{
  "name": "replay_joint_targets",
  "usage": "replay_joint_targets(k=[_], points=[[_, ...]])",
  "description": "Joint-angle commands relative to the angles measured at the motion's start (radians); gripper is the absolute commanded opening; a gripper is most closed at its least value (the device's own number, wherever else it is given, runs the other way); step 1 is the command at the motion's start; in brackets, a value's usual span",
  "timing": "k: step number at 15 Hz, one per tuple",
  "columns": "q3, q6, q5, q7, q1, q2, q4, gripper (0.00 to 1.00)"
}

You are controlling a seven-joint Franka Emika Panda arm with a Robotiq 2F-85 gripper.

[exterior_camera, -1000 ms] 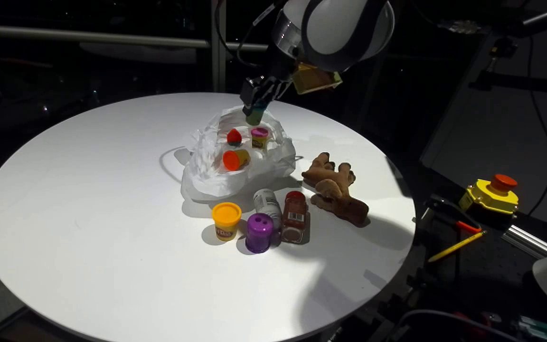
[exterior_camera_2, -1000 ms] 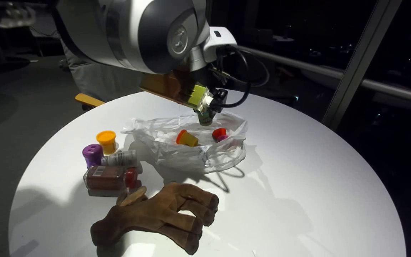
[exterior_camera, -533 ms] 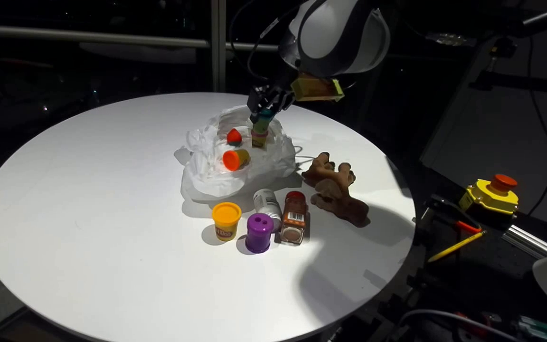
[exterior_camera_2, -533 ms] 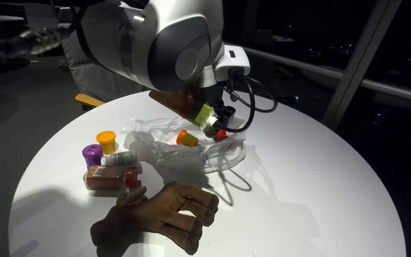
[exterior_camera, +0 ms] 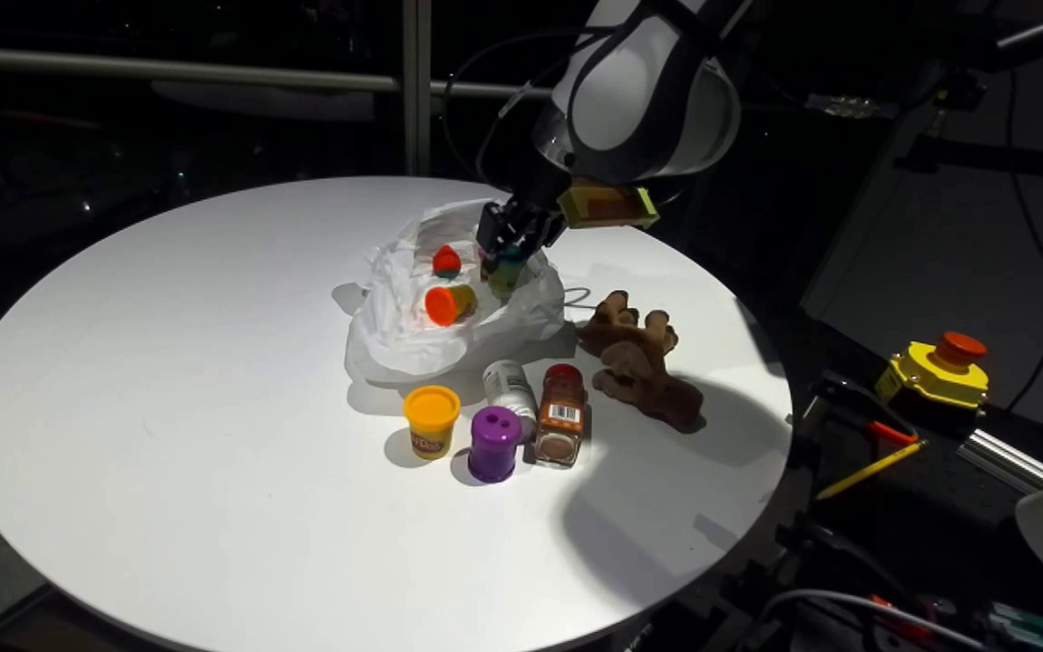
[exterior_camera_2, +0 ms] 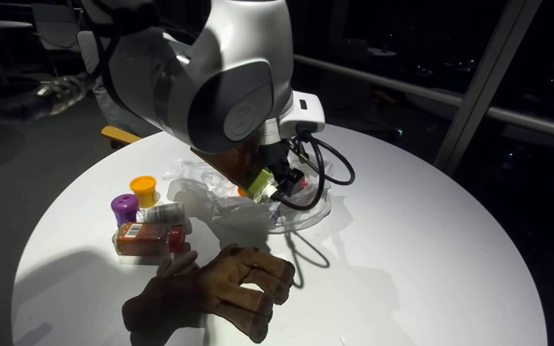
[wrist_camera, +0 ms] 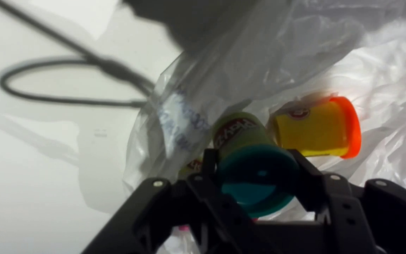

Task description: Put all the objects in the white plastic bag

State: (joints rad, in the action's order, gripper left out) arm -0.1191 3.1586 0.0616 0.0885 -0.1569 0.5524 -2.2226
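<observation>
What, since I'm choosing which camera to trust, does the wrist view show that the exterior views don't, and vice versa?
Only the wrist view shows legible lettering on the teal-lidded tub. Only the exterior views show the brown plush animal, yellow-lidded tub, purple container, white bottle and red-capped bottle. Both share the end effector, the white plastic bag and the orange-lidded tub lying in it.

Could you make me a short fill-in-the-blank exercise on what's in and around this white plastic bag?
1. The end effector grips a tub with a ____ lid.
2. The tub lying sideways in the bag has an ____ lid.
3. The red-capped bottle lies on its ____.
4. The stuffed animal is ____ in color.

Missing words: teal; orange; side; brown.
</observation>
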Motion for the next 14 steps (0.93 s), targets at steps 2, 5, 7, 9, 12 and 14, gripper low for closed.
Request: replay_joint_targets(k=[2, 5, 7, 9, 12, 14], points=[[0.05, 0.07, -0.007, -0.022, 0.071, 0.047, 0.006, 0.27], [0.123, 0.105, -0.022, -0.039, 0.138, 0.066, 0.009, 0.79], [0.12, 0.111, -0.013, -0.035, 0.149, 0.04, -0.003, 0.93], [0.117, 0.107, -0.003, -0.024, 0.173, -0.018, -0.02, 1.0], [0.143, -0.002, 0.014, 0.003, 0.266, -0.145, -0.04, 1.0], [0.186, -0.154, 0.006, 0.047, 0.353, -0.202, -0.02, 1.0]])
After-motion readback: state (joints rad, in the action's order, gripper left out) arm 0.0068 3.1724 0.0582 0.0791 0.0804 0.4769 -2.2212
